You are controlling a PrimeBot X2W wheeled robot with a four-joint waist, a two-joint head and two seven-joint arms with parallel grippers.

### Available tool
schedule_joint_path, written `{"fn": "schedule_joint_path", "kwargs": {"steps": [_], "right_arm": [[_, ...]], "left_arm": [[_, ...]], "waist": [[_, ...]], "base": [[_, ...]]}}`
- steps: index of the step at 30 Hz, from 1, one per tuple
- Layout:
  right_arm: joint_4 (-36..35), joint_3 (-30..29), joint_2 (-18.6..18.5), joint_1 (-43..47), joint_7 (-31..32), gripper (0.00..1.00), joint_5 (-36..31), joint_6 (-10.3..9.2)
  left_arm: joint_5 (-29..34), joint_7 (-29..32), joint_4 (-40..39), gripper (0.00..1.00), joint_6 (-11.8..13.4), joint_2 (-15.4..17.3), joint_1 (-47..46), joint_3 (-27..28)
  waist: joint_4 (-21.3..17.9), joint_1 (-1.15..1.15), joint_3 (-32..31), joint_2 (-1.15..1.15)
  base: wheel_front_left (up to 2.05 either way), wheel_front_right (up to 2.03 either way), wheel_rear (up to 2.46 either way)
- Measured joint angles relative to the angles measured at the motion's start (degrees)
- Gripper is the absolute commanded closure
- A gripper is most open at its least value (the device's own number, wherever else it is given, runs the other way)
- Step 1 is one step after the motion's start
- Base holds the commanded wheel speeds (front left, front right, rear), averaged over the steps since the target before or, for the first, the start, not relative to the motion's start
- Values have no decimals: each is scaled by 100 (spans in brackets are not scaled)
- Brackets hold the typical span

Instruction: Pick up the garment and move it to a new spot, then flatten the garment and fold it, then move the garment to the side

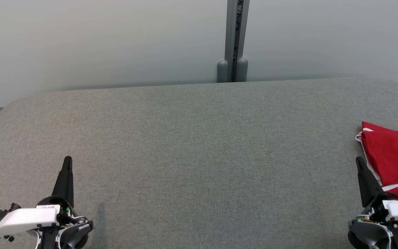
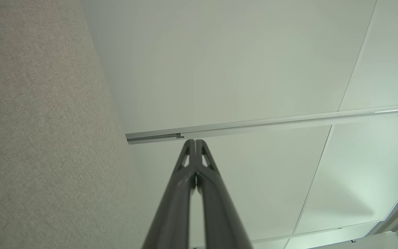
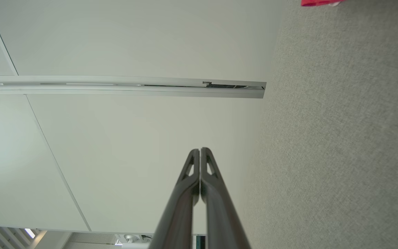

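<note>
A broad table [image 1: 199, 138] covered in grey woven fabric, with rounded corners, spreads out in front of the robot, backed by a pale panelled wall [image 1: 98, 41]. A grey metal post [image 1: 235, 41] rises behind the table's far edge. The red garment [image 1: 396, 155], trimmed in white, lies folded at the table's right edge, partly cut off from sight. Just beside it hangs the right gripper [image 1: 359, 160], fingers pressed together, nothing between them. Well apart, at the near left, the left gripper [image 1: 67, 160] points the same way, likewise closed and empty.
</note>
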Motion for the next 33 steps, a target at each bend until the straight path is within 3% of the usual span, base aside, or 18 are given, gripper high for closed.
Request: {"fn": "schedule_joint_path", "kwargs": {"steps": [33], "right_arm": [[-1, -1, -1, 0, 0, 100, 0, 1]], "left_arm": [[-1, -1, 0, 100, -1, 0, 0, 1]], "waist": [[0, 0, 0, 0]], "base": [[0, 0, 0]]}}
